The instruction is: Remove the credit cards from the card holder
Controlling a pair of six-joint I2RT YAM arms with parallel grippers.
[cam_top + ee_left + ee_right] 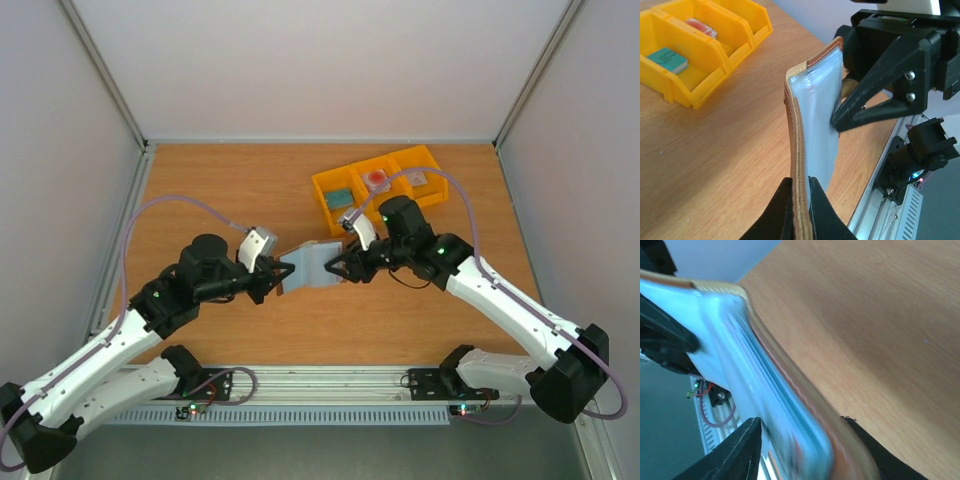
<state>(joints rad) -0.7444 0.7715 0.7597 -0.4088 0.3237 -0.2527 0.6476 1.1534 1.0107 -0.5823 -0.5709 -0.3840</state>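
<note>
The brown leather card holder [312, 265] is held up off the table between both arms, its grey-blue lining facing the camera. My left gripper [280, 272] is shut on its left edge; in the left wrist view the jaws [801, 200] pinch the leather rim of the holder [812, 100]. My right gripper [340, 268] is at the right end, jaws apart on either side of the blurred holder [790, 405]. A red and whitish item lies in the middle compartment of the yellow bin [330, 212]. I cannot make out any card inside the holder.
The yellow three-part bin stands behind the right arm, and it also shows in the left wrist view [695, 97]. A teal item [340, 197] lies in its left compartment and a greyish item [417, 179] in its right one. The metal rail [330, 380] runs along the near edge.
</note>
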